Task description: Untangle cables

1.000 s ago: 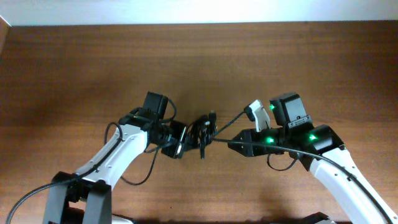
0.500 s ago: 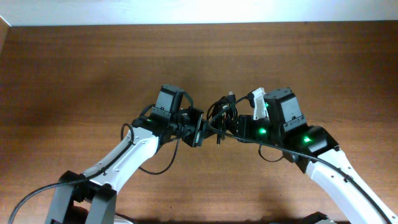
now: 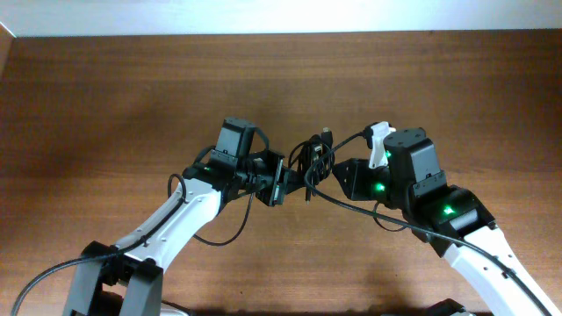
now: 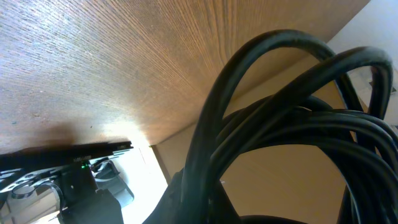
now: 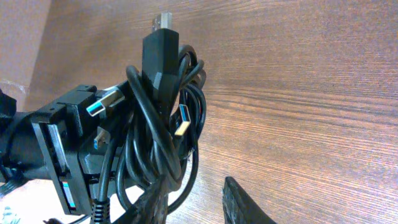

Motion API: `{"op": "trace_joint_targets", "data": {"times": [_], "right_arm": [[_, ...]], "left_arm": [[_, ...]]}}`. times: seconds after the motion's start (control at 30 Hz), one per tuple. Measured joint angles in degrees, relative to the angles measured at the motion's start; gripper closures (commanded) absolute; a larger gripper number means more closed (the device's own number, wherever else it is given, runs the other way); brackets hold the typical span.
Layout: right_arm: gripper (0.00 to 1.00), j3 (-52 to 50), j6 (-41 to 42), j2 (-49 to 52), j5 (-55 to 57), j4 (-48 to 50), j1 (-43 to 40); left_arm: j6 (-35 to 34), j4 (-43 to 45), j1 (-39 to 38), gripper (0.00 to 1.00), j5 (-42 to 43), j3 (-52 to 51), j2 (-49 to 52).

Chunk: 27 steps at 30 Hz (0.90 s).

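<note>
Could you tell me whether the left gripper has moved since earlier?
Yes: the left gripper moved rightward, nearer the far edge of the table.

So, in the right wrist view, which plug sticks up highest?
The plug with the thick black body; the silver plug at left and the gold-tipped plug sit lower.

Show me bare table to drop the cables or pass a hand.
Free: the wide strip of table between the cables and the far edge; also the left side beyond the left arm. Crowded: centre, where the cables sit between left gripper and right gripper, and the near edge, taken by the left arm and right arm.
</note>
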Motion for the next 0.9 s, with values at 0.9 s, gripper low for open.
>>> {"op": "trace_joint_targets", "data": {"times": [0.9], "right_arm": [[0.77, 0.00, -6.99, 0.33, 7.21, -2.08, -0.11]], "left_arm": [[49.03, 0.33, -5.77, 1.00, -3.80, 0.28, 0.00]]}}
